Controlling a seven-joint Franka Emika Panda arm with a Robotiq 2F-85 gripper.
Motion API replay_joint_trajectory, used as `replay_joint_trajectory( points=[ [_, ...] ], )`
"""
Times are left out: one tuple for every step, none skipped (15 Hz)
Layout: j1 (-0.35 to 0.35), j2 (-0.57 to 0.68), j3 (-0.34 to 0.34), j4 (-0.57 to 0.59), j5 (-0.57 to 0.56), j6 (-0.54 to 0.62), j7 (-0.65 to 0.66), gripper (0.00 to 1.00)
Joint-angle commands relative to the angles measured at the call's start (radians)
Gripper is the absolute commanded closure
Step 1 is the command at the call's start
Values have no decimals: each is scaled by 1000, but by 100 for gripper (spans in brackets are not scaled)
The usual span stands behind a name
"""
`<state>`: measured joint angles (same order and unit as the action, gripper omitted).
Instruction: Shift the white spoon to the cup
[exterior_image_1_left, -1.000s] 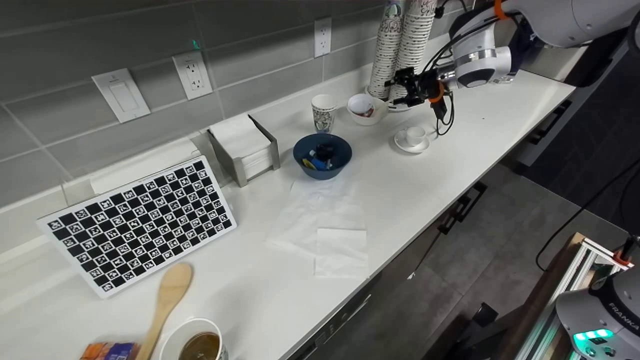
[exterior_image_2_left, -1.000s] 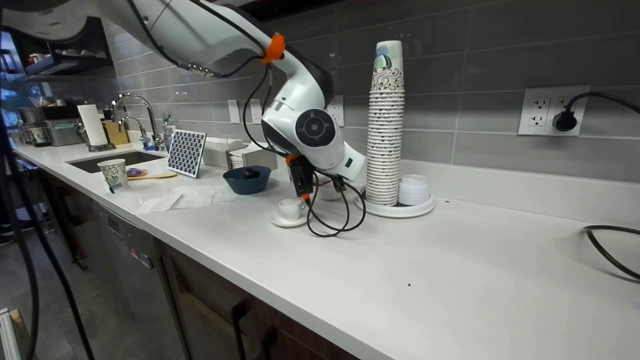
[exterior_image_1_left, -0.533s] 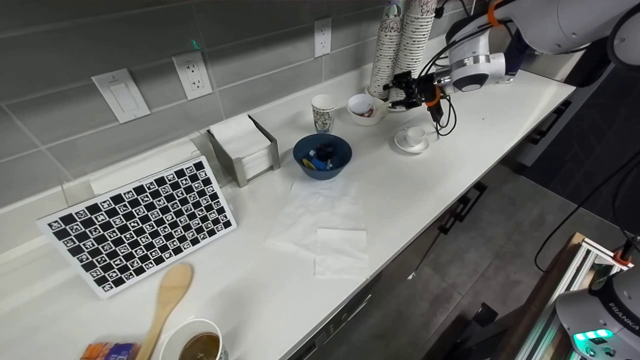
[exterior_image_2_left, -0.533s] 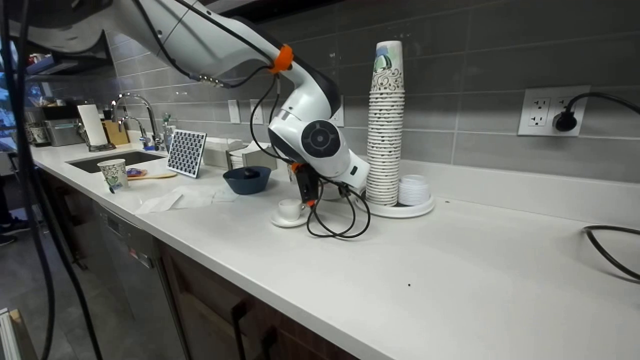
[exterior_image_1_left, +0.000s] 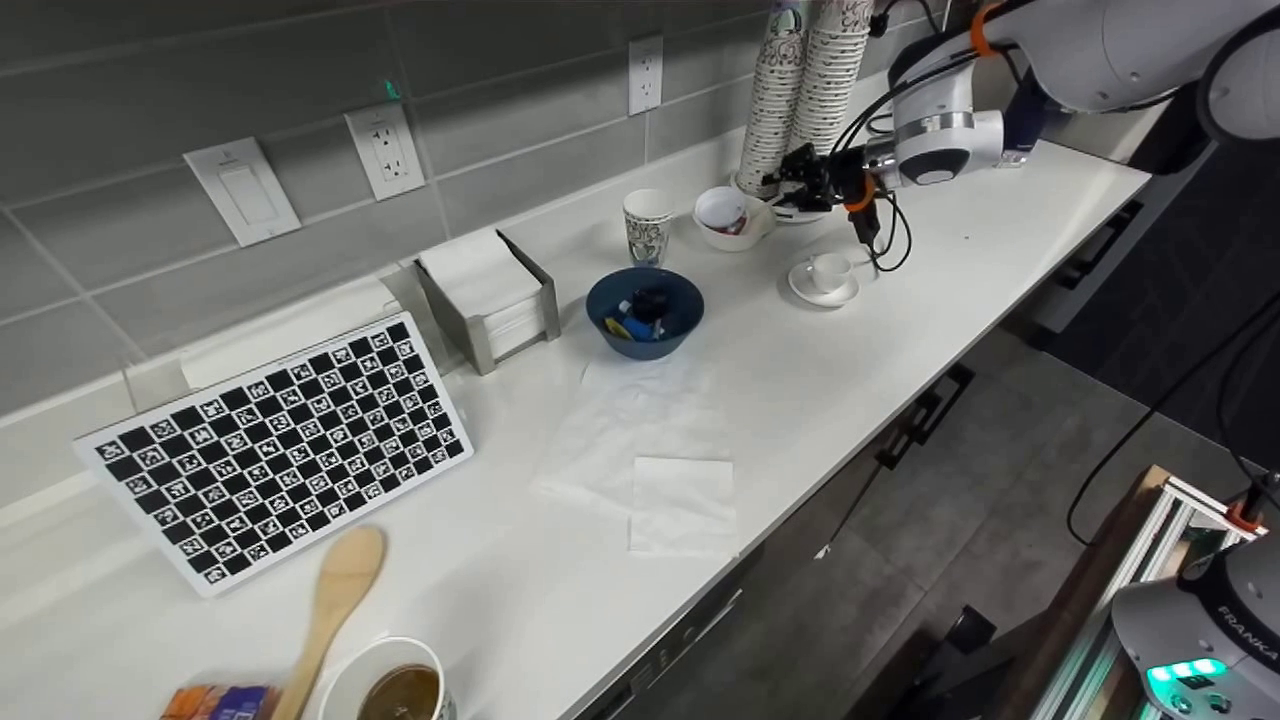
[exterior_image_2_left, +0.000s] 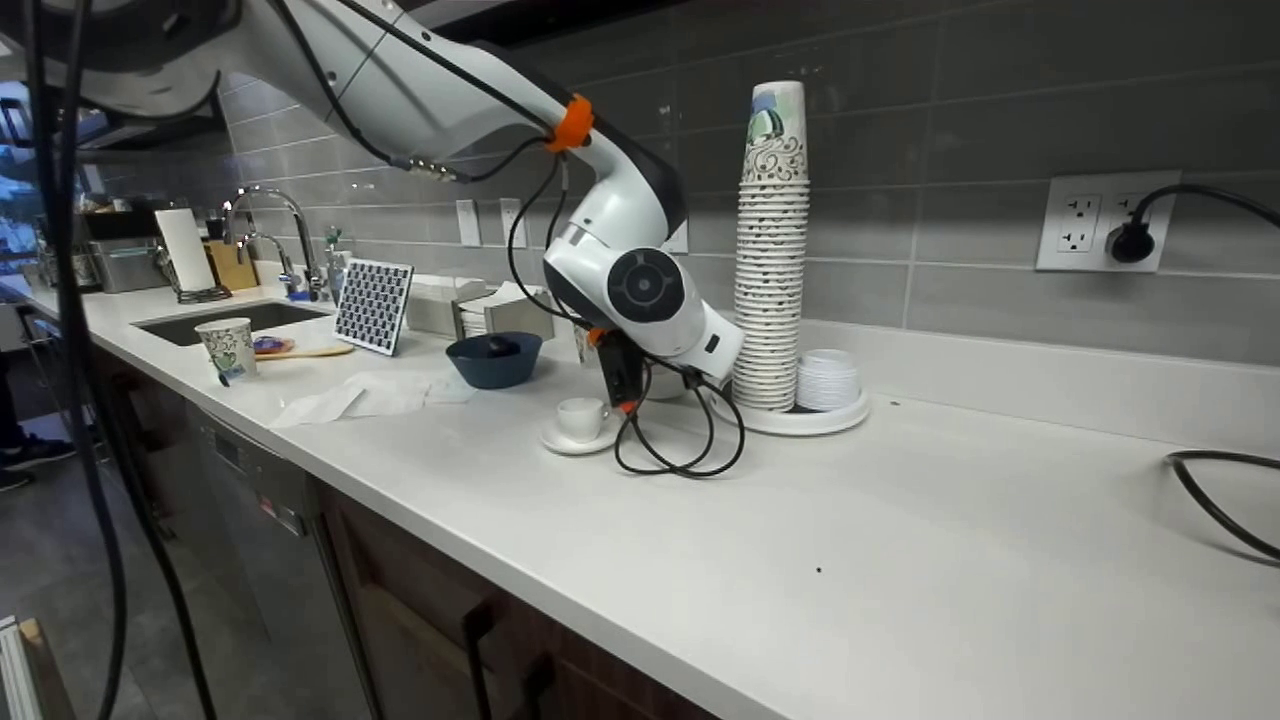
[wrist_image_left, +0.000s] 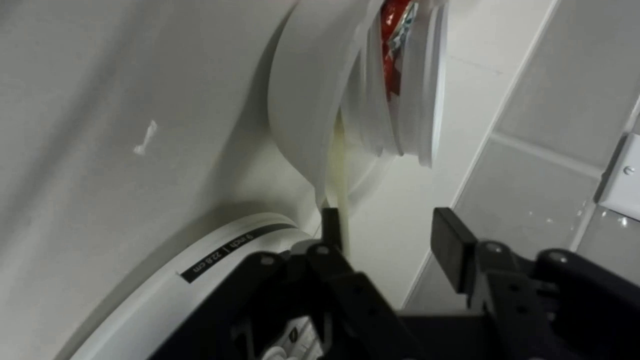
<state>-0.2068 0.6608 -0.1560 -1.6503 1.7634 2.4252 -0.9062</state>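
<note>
The white spoon shows as a pale, slightly yellowish handle. It slants out of a white bowl in the wrist view; its other end is hidden in the bowl. My gripper is open, and the handle runs between the fingers, close along the left fingertip; I cannot tell whether they touch. In an exterior view the gripper is at the right rim of the bowl. A white cup stands upright on a saucer in front of the gripper; it also shows in an exterior view, where my fingers are hidden.
Tall paper cup stacks stand behind the gripper on a white round plate. A smaller white bowl with red packets sits in the bowl. A paper cup and blue bowl are nearby. The tiled wall is close.
The gripper has moved slightly down and towards the white bowl. In an exterior view the gap between the fingers looks narrower than before. The cup and bowls have not moved.
</note>
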Motion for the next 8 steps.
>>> replay_joint_trajectory(
  points=[
    [0,28,-3,33,15,10,-7,57],
    [-2,31,-4,35,16,10,-7,53],
    [-2,33,-5,36,18,11,-8,54],
    [-3,34,-6,37,19,11,-7,58],
    [-4,34,-6,37,20,11,-7,79],
    [-4,34,-7,36,21,11,-9,83],
    [-4,33,-7,35,22,11,-9,90],
    [-5,30,-8,34,24,11,-9,99]
  ],
)
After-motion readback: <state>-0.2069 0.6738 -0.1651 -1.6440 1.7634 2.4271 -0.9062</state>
